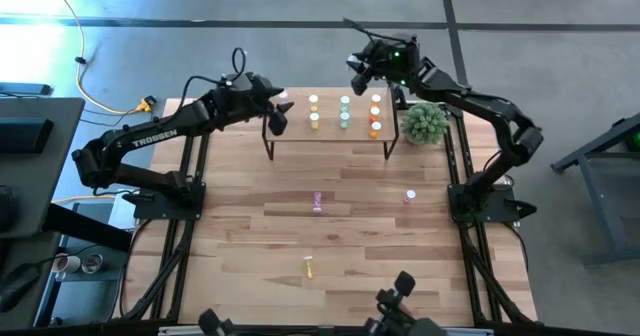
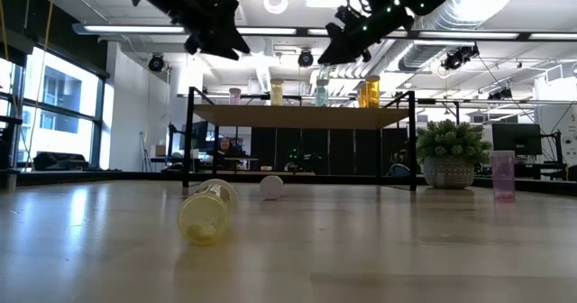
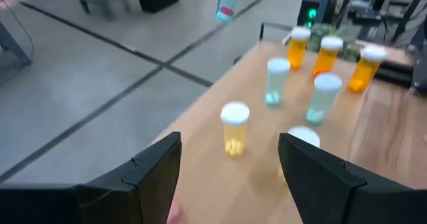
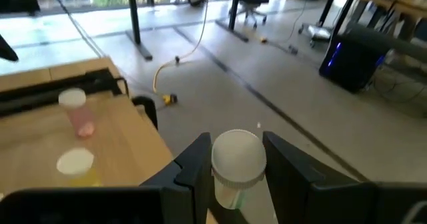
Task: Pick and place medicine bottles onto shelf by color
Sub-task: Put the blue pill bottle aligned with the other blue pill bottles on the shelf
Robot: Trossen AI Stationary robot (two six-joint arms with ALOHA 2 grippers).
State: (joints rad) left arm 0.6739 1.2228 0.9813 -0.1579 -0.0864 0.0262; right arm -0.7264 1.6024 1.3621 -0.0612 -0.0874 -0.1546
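Note:
The shelf stands at the table's far middle. On it stand yellow bottles, green bottles and orange bottles, and a pink bottle at its left end. My left gripper hovers open over the shelf's left end, above the pink bottle. My right gripper is shut on a green bottle, just beyond the shelf's far edge. On the table lie a pink bottle and a yellow bottle; another pink bottle stands upright. My right gripper pinches the green bottle between its two fingers, at the body just under the white cap. The bottle is lifted clear, in the air above and behind the shelf; it also shows in the left wrist view, slightly tilted.
A green potted plant stands just right of the shelf. The table's wide middle and near part hold only the three loose bottles. Black arm bases stand at the table's left and right edges.

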